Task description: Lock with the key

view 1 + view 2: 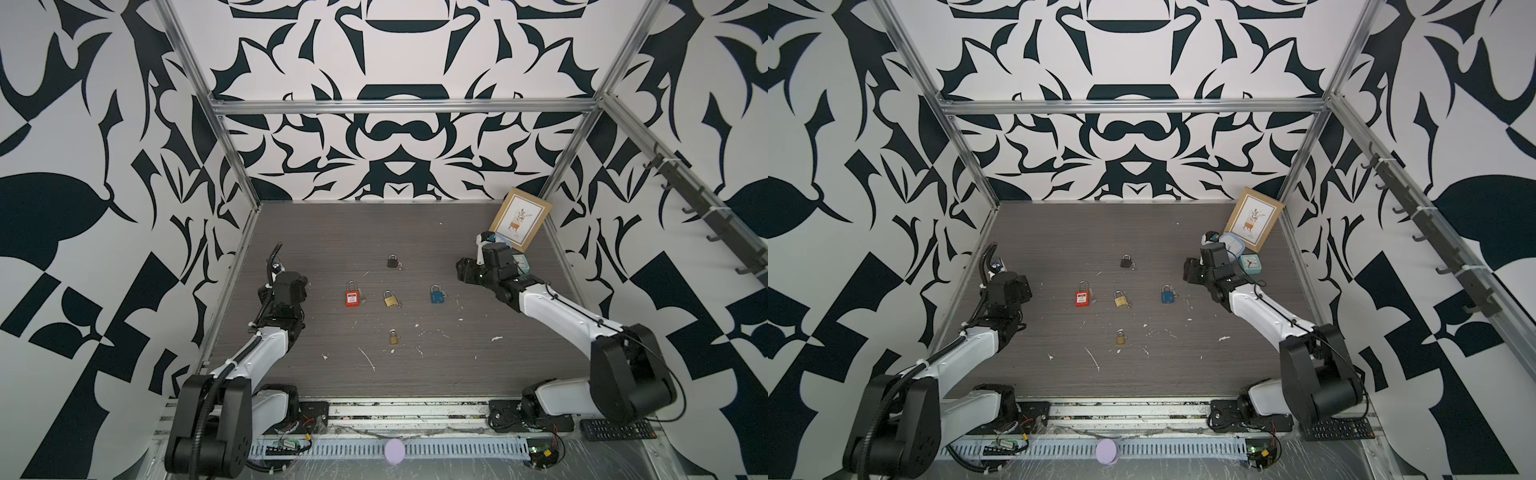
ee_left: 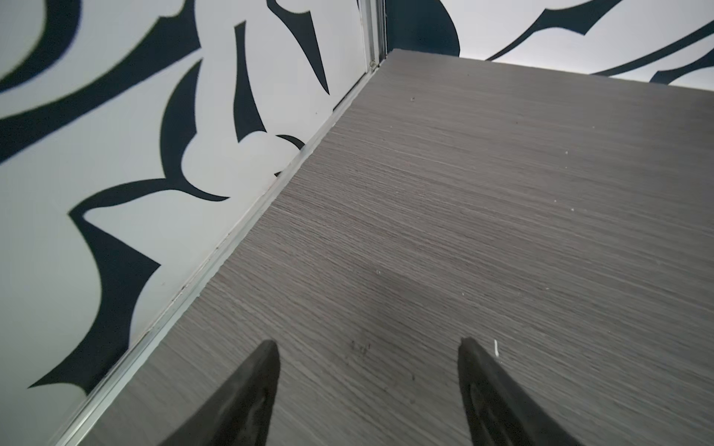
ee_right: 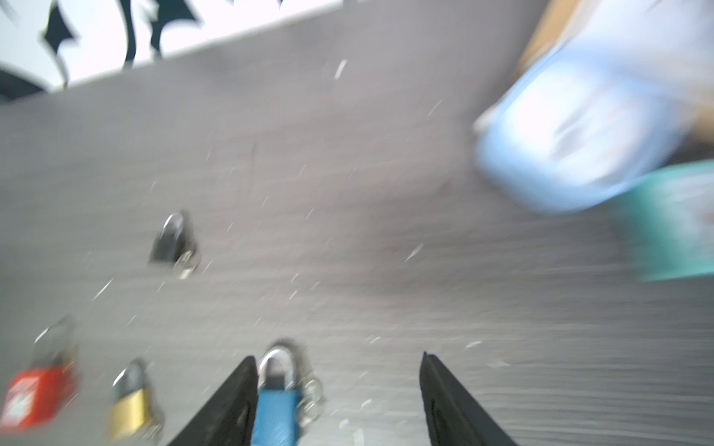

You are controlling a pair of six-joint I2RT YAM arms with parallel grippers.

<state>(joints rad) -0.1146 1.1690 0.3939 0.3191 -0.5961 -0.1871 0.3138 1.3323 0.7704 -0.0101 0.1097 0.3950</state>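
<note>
Five padlocks lie flat on the counter (image 1: 478, 374), well apart from one another: the black padlock (image 1: 392, 261), red padlock (image 1: 352, 296), brass padlock (image 1: 390, 298), blue padlock (image 1: 436, 294) and small brass padlock (image 1: 394, 336). The left jaws are released and empty, above bare counter beside the left wall. The right jaws are also released and grasp nothing. They sit near the blue padlock, which is therefore judged to be the unit in hand. Recommended procedure: steady the padlock body with one set of jaws so it cannot slide. Pinch the key by its head with the other set and keep it in line with the keyway. Turn it without levering sideways, since a small flat padlock will skid or flip under an off-axis push. Both top views show the full layout and both arms, but the keys appear there only as specks. The right wrist view, though blurred, shows the blue padlock's shackle and the key ring (image 3: 311, 397) touching its side. Whether the shackle is seated cannot be told. The left wrist view shows no padlock.
</note>
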